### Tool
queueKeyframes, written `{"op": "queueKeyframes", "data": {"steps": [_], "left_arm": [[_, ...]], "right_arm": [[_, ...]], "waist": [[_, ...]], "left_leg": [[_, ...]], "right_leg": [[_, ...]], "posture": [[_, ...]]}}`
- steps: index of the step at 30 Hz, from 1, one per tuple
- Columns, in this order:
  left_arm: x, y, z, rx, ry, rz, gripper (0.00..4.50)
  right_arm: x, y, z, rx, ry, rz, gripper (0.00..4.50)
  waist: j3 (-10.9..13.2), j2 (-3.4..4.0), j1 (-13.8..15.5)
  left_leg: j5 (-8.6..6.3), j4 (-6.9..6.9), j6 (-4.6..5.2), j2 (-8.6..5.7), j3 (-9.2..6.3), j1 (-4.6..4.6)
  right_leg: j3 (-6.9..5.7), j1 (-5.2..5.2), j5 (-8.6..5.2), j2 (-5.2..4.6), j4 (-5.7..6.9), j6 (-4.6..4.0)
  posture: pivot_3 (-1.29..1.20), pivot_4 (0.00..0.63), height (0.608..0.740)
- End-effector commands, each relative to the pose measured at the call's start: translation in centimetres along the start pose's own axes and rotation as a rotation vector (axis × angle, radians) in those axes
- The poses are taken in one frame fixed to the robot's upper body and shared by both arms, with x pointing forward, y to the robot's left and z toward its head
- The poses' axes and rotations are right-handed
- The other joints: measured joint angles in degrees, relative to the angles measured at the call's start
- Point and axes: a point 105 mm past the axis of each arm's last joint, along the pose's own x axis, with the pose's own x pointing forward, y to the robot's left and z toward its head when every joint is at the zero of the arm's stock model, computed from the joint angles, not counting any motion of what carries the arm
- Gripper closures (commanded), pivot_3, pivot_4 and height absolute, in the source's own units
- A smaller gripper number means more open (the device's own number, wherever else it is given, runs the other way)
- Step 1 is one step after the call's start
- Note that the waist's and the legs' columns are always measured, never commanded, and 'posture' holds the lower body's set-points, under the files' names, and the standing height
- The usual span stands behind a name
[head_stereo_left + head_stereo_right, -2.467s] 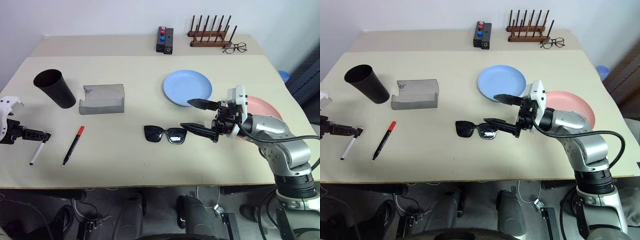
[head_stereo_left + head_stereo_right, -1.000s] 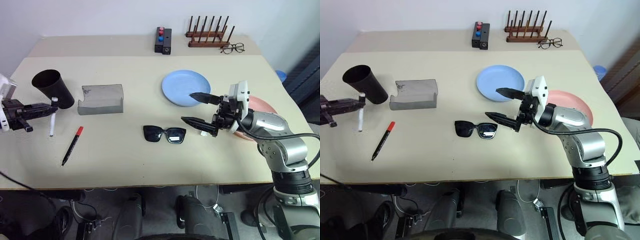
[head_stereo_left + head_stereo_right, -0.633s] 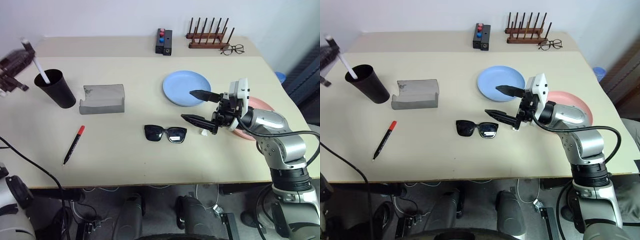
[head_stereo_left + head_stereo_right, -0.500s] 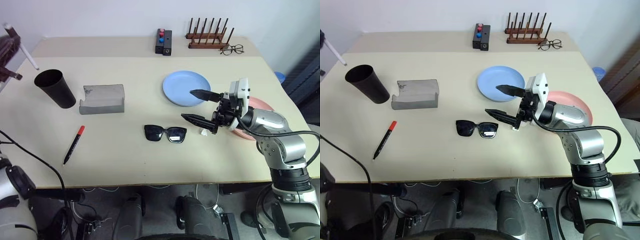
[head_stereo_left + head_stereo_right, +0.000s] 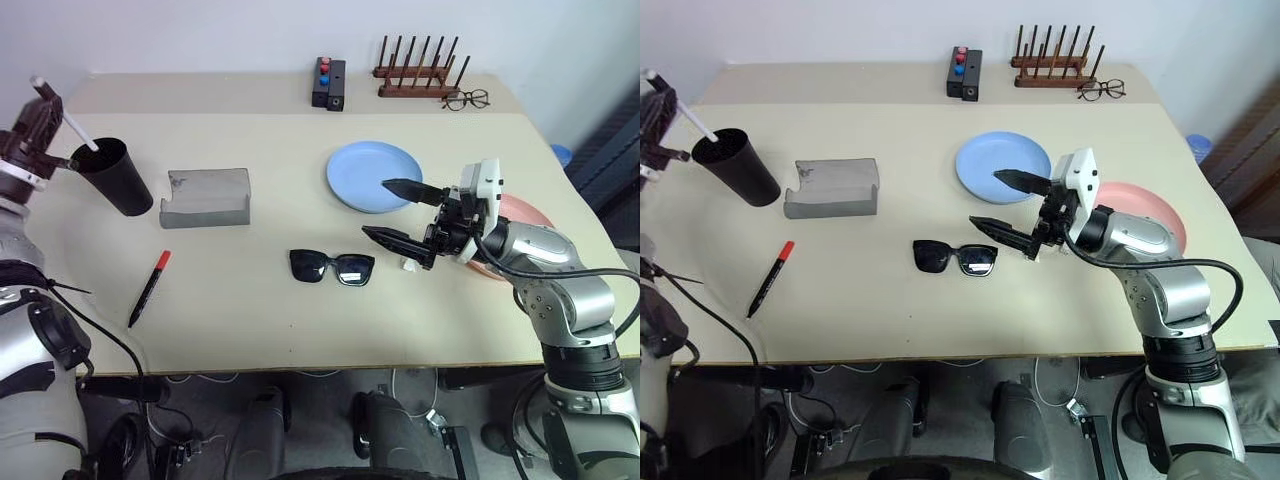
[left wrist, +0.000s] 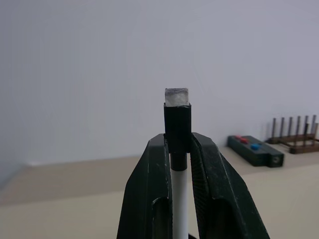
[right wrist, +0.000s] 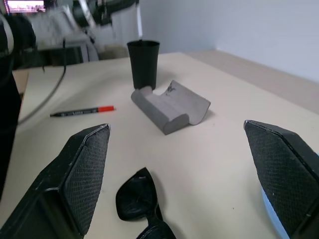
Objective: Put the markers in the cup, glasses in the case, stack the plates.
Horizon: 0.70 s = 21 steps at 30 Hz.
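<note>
My left gripper (image 5: pixel 42 112) is shut on the white marker (image 5: pixel 68 118) just below its black cap (image 6: pixel 178 120). The marker slants down to the mouth of the black cup (image 5: pixel 115 178) at the far left. The red-capped marker (image 5: pixel 148 288) lies on the table nearer me than the cup. The grey case (image 5: pixel 205 197) lies open beside the cup. Black sunglasses (image 5: pixel 332 268) sit mid-table. Just right of them my right gripper (image 5: pixel 377 208) hovers open and empty. The blue plate (image 5: pixel 372 175) is behind it, and the pink plate (image 5: pixel 1130 197) is partly hidden by my right arm.
At the table's back edge stand a black box with red and blue buttons (image 5: pixel 330 80) and a wooden peg rack (image 5: pixel 420 75), with wire-framed eyeglasses (image 5: pixel 470 98) beside it. A small white scrap (image 5: pixel 408 265) lies under the right gripper.
The left gripper has lifted the white marker from table height in front of the cup and tilted it, so its lower end now meets the cup's mouth. The right gripper has stayed put.
</note>
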Motion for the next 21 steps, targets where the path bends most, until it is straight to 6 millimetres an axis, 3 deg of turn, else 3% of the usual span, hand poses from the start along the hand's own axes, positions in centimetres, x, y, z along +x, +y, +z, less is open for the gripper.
{"op": "queueKeyframes", "data": {"steps": [1, 8, 18, 21], "left_arm": [[-0.1, 0.8, 1.4, 0.022, -0.051, 0.037, 4.46], [-0.2, 0.4, 0.3, 0.019, -0.028, 0.036, 4.46], [-0.1, 0.2, 0.2, -0.057, -0.042, 0.027, 4.46], [-0.1, 0.4, -0.2, -0.028, -0.02, 0.051, 4.46]], "right_arm": [[-0.2, 0.4, 2.6, -0.022, -0.128, 0.0, 0.09], [0.4, 0.1, 2.4, -0.005, -0.166, -0.044, 0.09], [-0.1, -0.4, 4.4, -0.012, -0.289, -0.08, 0.09], [0.2, -0.1, 3.6, -0.038, -0.229, -0.06, 0.09]], "waist": [[0.0, 0.0, -0.03], [0.0, -0.01, 0.02], [-0.01, -0.01, -0.02], [-0.01, -0.01, 0.01]], "left_leg": [[0.0, 0.0, 0.0, 0.0, 0.0, 0.0], [0.0, 0.0, 0.0, 0.0, 0.01, 0.0], [0.0, -0.01, 0.0, 0.0, 0.0, 0.01], [0.0, 0.0, 0.0, 0.0, 0.0, 0.01]], "right_leg": [[0.0, 0.0, 0.0, 0.0, 0.0, 0.0], [0.0, 0.0, 0.0, 0.0, 0.0, 0.0], [0.0, 0.01, 0.01, -0.01, 0.0, 0.0], [0.0, 0.01, 0.01, -0.01, 0.0, 0.0]], "posture": [[0.0, 0.15, 0.74], [0.0, 0.15, 0.74], [0.0, 0.15, 0.74], [0.0, 0.15, 0.74]]}}
